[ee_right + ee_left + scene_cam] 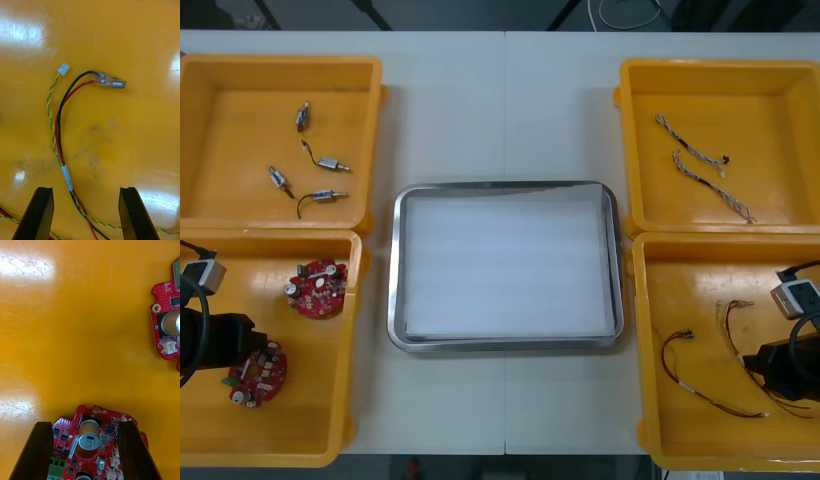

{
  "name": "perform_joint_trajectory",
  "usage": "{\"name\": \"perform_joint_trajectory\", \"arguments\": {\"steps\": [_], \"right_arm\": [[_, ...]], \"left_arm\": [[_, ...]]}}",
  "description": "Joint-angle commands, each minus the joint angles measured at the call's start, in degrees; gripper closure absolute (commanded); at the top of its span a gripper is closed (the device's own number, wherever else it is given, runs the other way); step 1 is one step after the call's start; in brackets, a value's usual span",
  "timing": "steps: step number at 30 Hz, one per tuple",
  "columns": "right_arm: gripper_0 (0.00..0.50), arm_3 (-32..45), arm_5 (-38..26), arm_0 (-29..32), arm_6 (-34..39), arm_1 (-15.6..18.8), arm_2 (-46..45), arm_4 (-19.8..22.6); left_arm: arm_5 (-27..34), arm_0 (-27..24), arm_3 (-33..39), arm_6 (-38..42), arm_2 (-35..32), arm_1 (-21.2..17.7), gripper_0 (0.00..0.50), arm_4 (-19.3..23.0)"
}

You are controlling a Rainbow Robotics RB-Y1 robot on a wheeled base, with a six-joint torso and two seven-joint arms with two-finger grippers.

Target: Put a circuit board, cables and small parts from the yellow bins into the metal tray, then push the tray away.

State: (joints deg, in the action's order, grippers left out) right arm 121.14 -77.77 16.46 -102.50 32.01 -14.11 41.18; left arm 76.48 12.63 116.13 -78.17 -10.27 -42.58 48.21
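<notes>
Left hand (85,423) is down in the near-left yellow bin (310,420), fingers spread wide with a round red circuit board (90,444) sitting between them, not clamped. A second board (317,288) lies near it in the same bin. Over on the other side, the right hand (85,189) hangs in the near-right bin (700,290), fingers wide apart too, gripping nothing. A red and black cable (59,127) runs up between them, a twisted yellow-green strand (50,108) alongside. The metal tray (394,300), white inside, sits on the surface (500,100) between the bins.
</notes>
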Motion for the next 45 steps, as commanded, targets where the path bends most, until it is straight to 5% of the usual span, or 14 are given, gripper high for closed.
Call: {"name": "perform_joint_trajectory", "arguments": {"steps": [1,19,28,29,30,32,40,41,44,45], "right_arm": [[0.0,-0.11,0.69,1.21,-1.3,1.57,3.48,-1.63],[0.0,-0.11,1.66,1.56,-6.49,1.74,6.29,-6.99],[0.0,-1.52,6.93,2.79,-6.14,1.74,9.28,-9.28],[0.0,-1.96,7.81,2.97,-6.14,1.74,9.63,-9.54],[0.0,-2.13,8.16,2.97,-6.14,1.74,9.8,-9.54],[0.0,-2.4,8.51,3.14,-6.14,1.74,10.16,-10.07],[0.007,-2.48,8.42,4.02,-6.14,1.74,9.98,-10.68],[0.069,-2.4,8.42,4.02,-6.22,1.74,9.98,-10.6],[0.482,-2.4,8.33,4.29,-5.96,1.74,9.98,-10.51],[0.5,-2.4,8.16,4.29,-5.79,1.74,9.89,-10.42]], "left_arm": [[-1.6,2.75,-0.03,0.56,0.69,-0.48,0.0,-0.75],[-5.03,3.1,-1.79,0.83,2.98,-0.48,0.0,-1.9],[-5.03,3.19,-1.79,1.09,2.98,-0.39,0.0,-2.16],[-5.11,3.1,-1.79,1.09,2.98,-0.48,0.019,-2.16],[-5.03,3.19,-1.79,1.09,2.98,-0.48,0.088,-2.16],[-5.11,3.1,-1.79,1.18,2.98,-0.39,0.5,-2.34],[-5.11,3.02,-1.7,2.06,2.98,-0.48,0.5,-2.07],[-5.11,2.93,-1.7,2.14,2.98,-0.48,0.5,-1.98],[-5.03,2.58,-1.7,2.41,2.62,-0.48,0.5,-1.81],[-5.03,2.4,-1.61,2.5,2.36,-0.48,0.5,-1.81]]}}
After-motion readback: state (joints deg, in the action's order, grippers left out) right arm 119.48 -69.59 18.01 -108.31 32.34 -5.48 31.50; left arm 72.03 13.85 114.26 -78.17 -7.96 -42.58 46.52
